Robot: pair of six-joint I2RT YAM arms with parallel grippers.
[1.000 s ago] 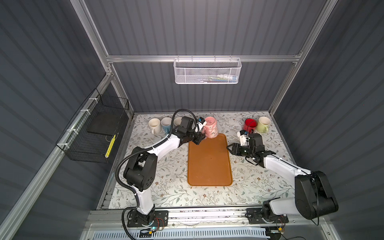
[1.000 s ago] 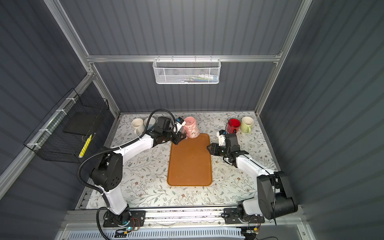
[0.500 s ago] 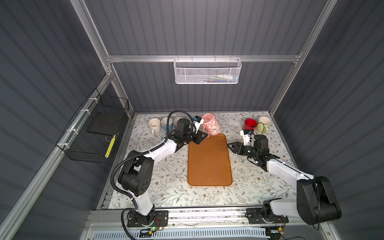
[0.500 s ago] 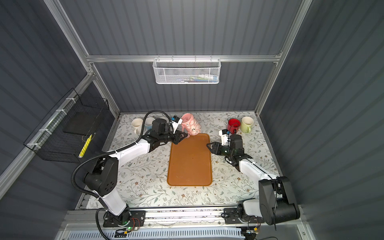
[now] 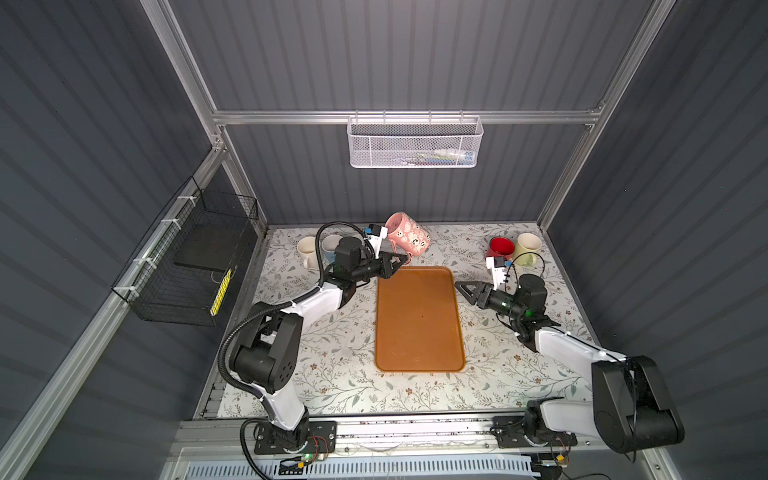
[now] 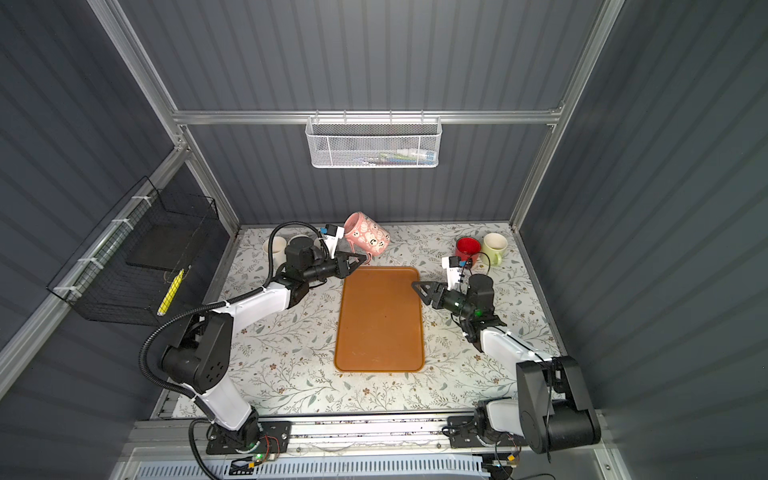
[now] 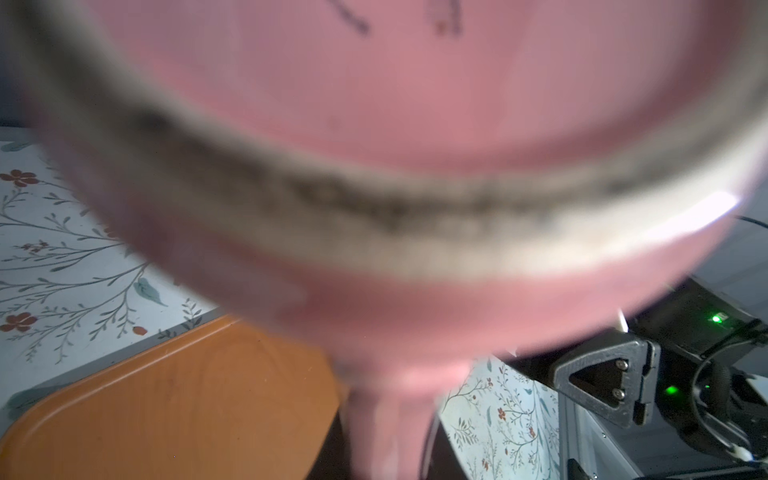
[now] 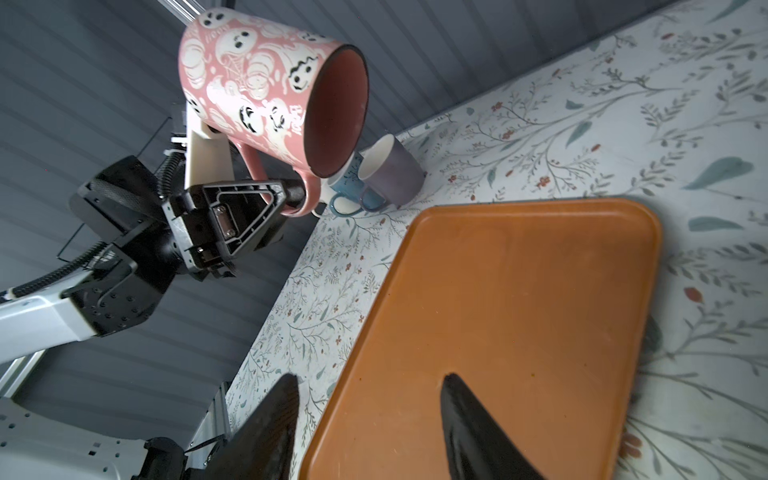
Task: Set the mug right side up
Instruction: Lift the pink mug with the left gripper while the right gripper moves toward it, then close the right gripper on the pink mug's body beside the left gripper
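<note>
right wrist view: left gripper [image 8: 297,193] is pinching the pink mug [image 8: 249,91] by its handle [image 8: 309,195], jaws pressed close
mug: hanging clear of the bench [image 8: 540,124] on its side, beyond the orange tray's [image 8: 519,311] far end
step: probably best rolling the gripper slowly until the mouth [image 8: 336,112] is facing up, gripping firmly against swing
left arm [image 5: 316,299]: reaching forward, forearm nearly level
right gripper [image 8: 370,376]: hovering half spread at the tray's edge, holding nothing
</note>
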